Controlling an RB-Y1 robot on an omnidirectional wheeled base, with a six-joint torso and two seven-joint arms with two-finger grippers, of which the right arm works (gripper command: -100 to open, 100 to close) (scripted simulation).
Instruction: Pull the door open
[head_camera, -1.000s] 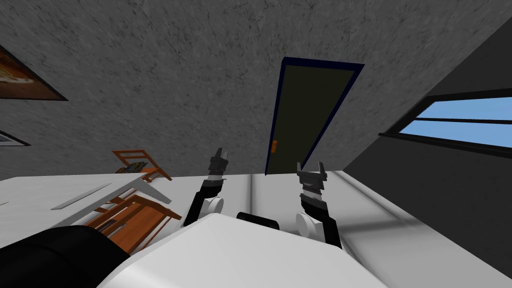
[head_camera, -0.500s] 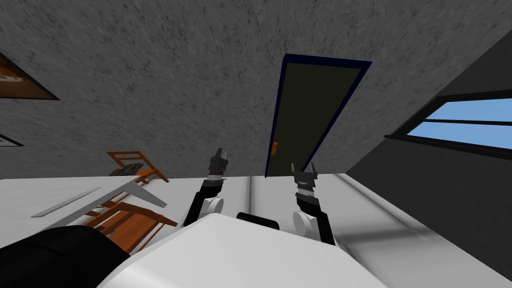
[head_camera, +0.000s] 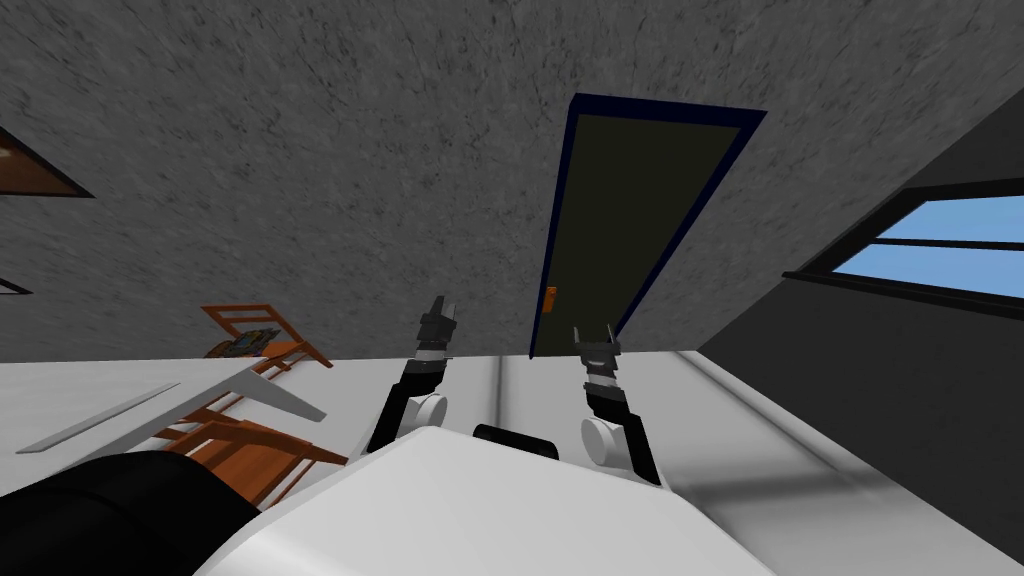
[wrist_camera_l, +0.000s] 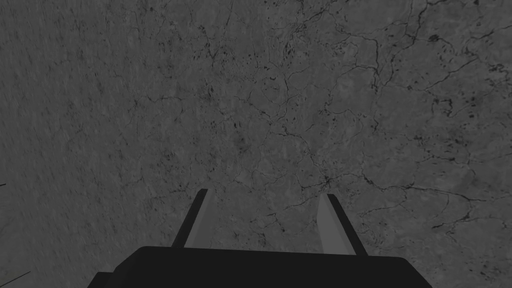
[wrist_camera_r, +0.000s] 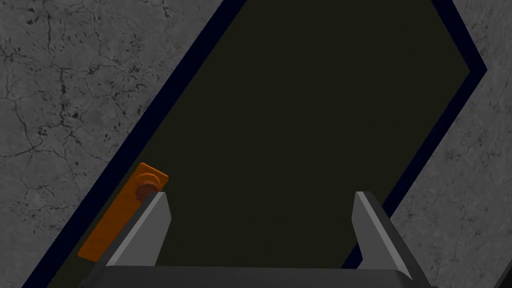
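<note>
Facing a dark door (head_camera: 640, 210) in a dark blue frame (head_camera: 560, 200), set in a grey, cracked wall (head_camera: 300, 150), the robot holds both arms raised ahead of it. The door sits closed in its frame, ahead and a little to the right. It carries an orange plate (wrist_camera_r: 122, 210) with a round brownish knob (wrist_camera_r: 146, 190) on the edge nearer the left arm. The right tool (wrist_camera_r: 262, 200) points at the door with its fingers wide apart and nothing between them. In the right wrist view the knob lies just off the tip of one finger (wrist_camera_r: 155, 220), outside the gap. The left tool (wrist_camera_l: 265, 195) faces bare wall beside the door, its fingers also spread and holding nothing. A window (head_camera: 930, 250) showing blue sky sits in the darker wall on the right. Brown wooden furniture (head_camera: 250, 335) stands off to the left, next to a white surface (head_camera: 250, 385).
</note>
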